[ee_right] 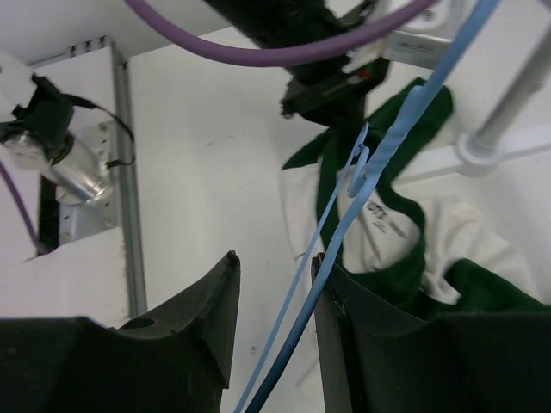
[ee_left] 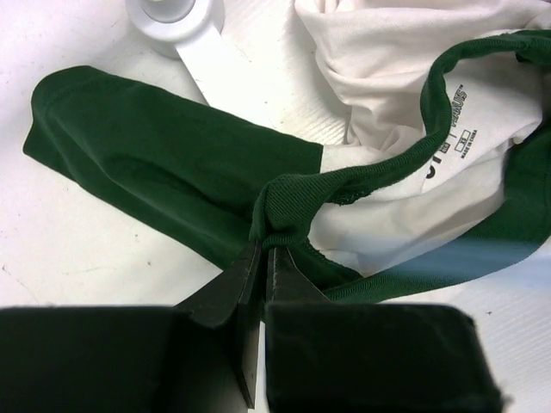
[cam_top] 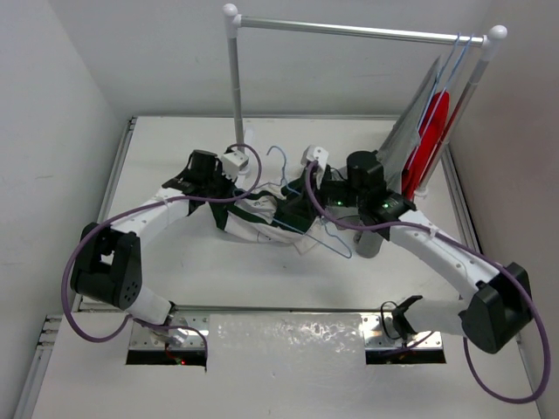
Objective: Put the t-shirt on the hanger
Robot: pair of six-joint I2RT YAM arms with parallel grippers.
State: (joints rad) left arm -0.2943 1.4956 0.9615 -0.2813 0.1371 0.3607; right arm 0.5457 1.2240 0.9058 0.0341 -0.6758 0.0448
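Now the work looks to be at the threading step: the collar is in hand and the hanger (ee_right: pixel 383 144) is up by the neck opening, but no part of it appears to be inside the t-shirt (ee_left: pixel 387 60) yet. The left gripper (ee_left: pixel 265 254) is pinched tight on the dark green collar band (ee_left: pixel 362 176), a fold of it bunched right at the fingertips, with a green sleeve (ee_left: pixel 164 163) spread flat on the table (cam_top: pixel 201 262) just beside. The shirt lies crumpled mid-table between the two arms, near the foot of the clothes rail (ee_left: pixel 176 17). The right gripper (ee_right: pixel 277 267) stands part-open astride the hanger's pale-blue wires; they run against the finger on the right of that view, with a clear gap to the other, so I cannot tell whether the hanger is truly gripped. Its twisted neck hangs above the printed label inside the collar. Next, I judge, one hanger shoulder must be steered into the neck hole while the left pinch holds the band up and open
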